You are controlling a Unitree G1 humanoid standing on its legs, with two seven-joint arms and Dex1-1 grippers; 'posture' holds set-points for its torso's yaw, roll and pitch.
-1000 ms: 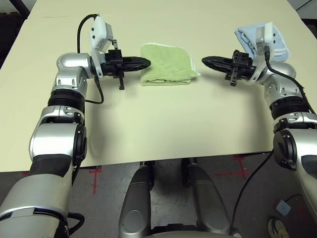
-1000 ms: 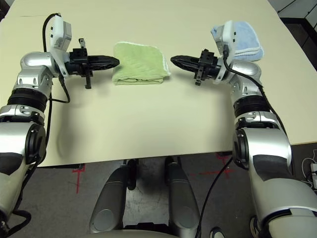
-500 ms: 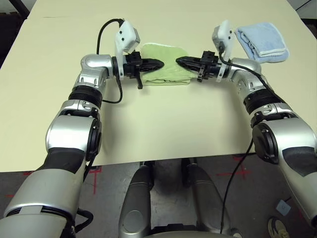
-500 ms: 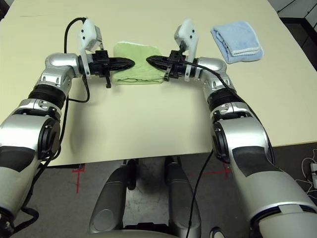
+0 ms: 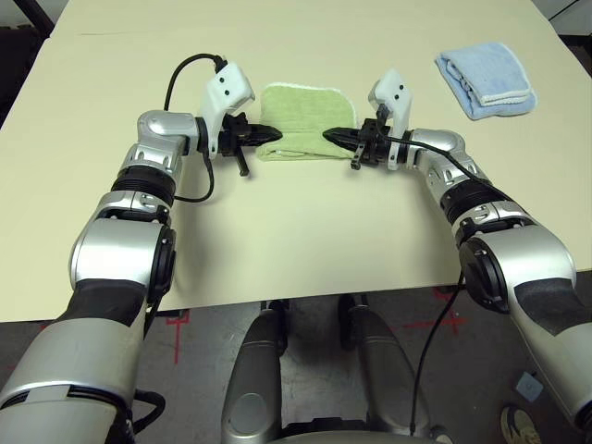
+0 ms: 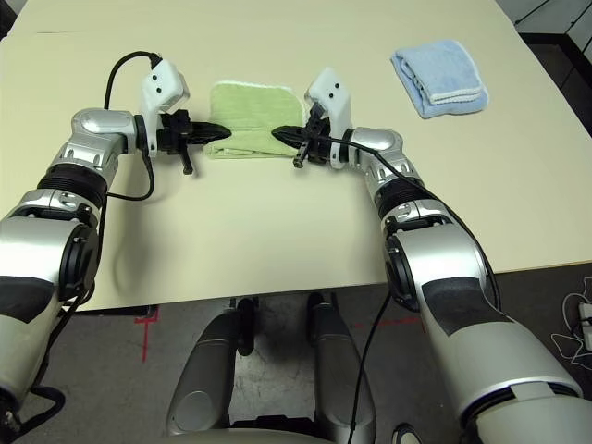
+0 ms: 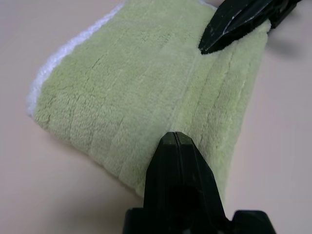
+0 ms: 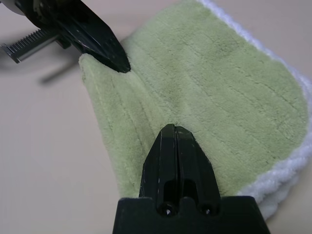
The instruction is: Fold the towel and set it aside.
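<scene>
**A:** why are both grippers poking the towel [image 5: 298, 124] up in the top middle of the frame?

**B:** looks like pinning its near fold flat. Left gripper [image 7: 176, 141] and right gripper [image 8: 173, 134] both have jaws closed, holding nothing.

**A:** anything in the way?

**B:** nah, blue cloth [image 5: 487, 79] sits well apart, upper right.

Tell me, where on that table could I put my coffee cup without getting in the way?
The near half of the cream table, between the two silver arms, is bare; so is the far left corner. It is crowded at the folded light green terry towel, where both end effectors meet, and the folded light blue cloth fills the far right.
</scene>
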